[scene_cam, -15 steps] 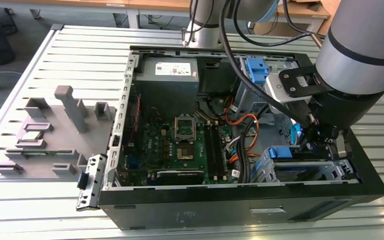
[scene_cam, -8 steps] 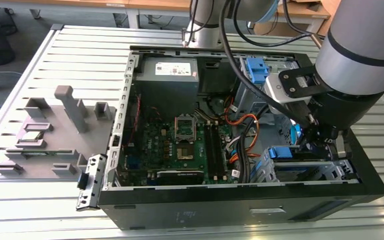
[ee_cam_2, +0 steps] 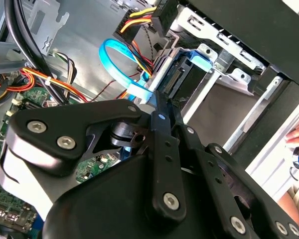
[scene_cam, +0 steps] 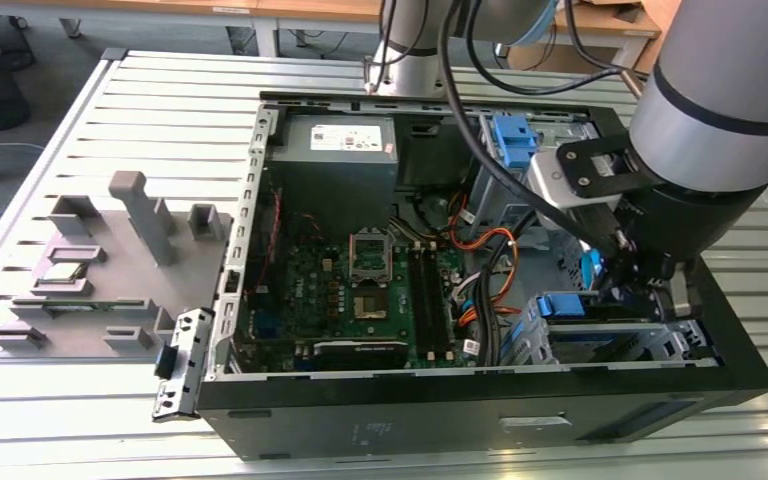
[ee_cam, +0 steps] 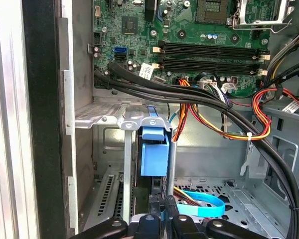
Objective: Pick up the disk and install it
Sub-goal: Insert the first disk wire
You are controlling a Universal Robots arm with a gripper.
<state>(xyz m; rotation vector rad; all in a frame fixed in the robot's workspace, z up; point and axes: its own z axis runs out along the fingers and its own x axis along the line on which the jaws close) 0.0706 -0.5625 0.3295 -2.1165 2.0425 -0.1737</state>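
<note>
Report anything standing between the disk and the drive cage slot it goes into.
Nothing visible does. The flat disk in its blue plastic caddy already sits inside the grey metal drive cage, between its rails. The light blue flat cable loops beside the black hand, outside the slot.

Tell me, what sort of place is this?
Probably a robotics lab or workshop: an opened desktop computer lies on a slatted metal table, and a robot arm reaches into it.
</note>
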